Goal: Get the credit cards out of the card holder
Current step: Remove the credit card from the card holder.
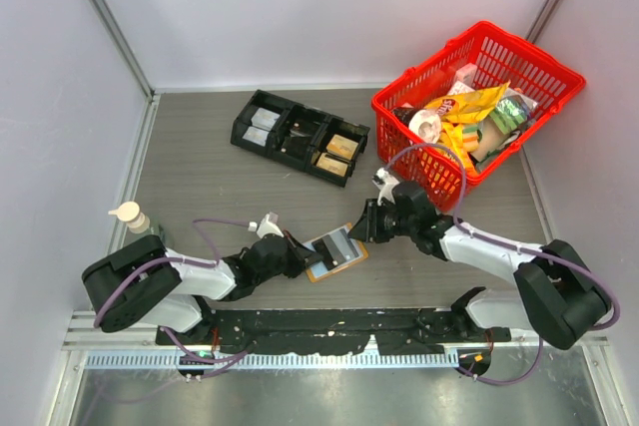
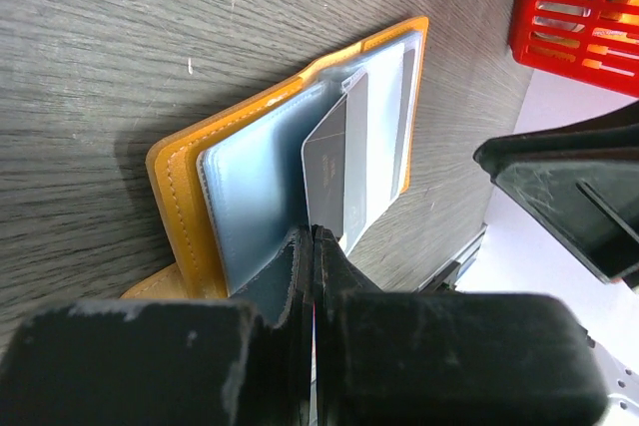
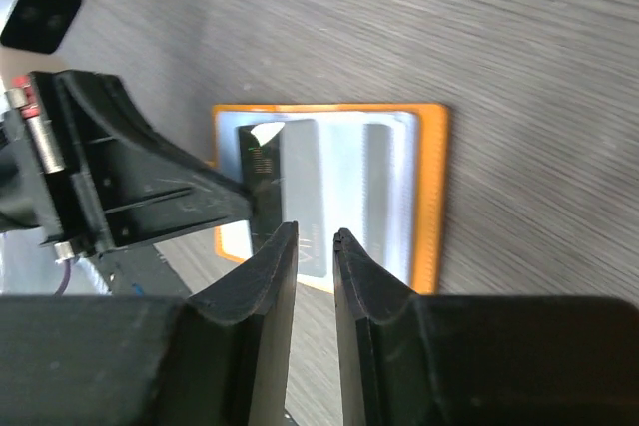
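Small flat tan-orange bifold card holder (image 1: 334, 251) lies open on grey wood-grain table (image 1: 200, 177), near front edge, between the two arms. Pale blue-grey inner panels face up. Grey credit card (image 2: 334, 162) sticks partway out of an inner pocket, tilted, not free of the holder.

Left gripper (image 1: 300, 258) sits low at holder's left edge. Jaws pressed fully together, no gap, right where card's lower corner meets the pale panel. Cannot tell from left wrist view whether card, panel or both are pinched.

Right gripper (image 3: 317, 246) is on holder's far-right side, tips pointing down at it. Jaws narrow, a thin slit between fingers (image 3: 270, 276), nothing inside the slit. Cannot tell if tips touch the holder.

Black plastic compartment tray (image 1: 245, 122) with small items sits well behind holder. Red plastic wire-style basket (image 1: 534, 49) full of snack packs at back right. Small pump bottle (image 1: 130, 214) at left table edge.
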Tool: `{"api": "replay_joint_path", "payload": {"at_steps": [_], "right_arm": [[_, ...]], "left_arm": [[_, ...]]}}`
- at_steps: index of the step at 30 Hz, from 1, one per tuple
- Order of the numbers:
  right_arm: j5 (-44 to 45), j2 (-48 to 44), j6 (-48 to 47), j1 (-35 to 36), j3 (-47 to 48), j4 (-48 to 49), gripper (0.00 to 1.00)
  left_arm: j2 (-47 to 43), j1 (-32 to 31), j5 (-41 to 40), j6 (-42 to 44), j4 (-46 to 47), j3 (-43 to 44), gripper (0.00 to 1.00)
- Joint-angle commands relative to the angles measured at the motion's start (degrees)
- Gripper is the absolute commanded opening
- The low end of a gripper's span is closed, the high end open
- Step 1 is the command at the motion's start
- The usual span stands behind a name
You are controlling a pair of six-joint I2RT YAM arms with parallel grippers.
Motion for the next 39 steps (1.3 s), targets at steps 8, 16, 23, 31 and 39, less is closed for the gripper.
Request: {"api": "replay_joint_path", "payload": {"at_steps": [8,16,23,31,39], "right_arm": [[-4.9,12.0,-0.4,5.2,2.3,9.8,0.26],[-2.9,15.9,0.3,5.2,-1.4,12.0,0.25],[-2.1,14.7,0.8,5.2,-3.3,12.1,0.22],[-2.1,14.4,1.3,5.2,-3.3,12.3,0.22],[-1.6,13.2,1.4,5.2,-3.5,12.0,0.22]], "left_arm": [[0.8,-0.2,-0.4,2.2,0.9,1.7,0.0],[1.3,-0.2,-0.6,2.4,2.8,1.8,0.16],[2.1,-0.3,-0.6,3.1,3.0,3.1,0.43],[4.9,-0.2,-0.3,3.2,4.5,4.5,0.42],[-0.2,-0.2,-2.0,4.3,-0.5,3.0,0.02]]}}
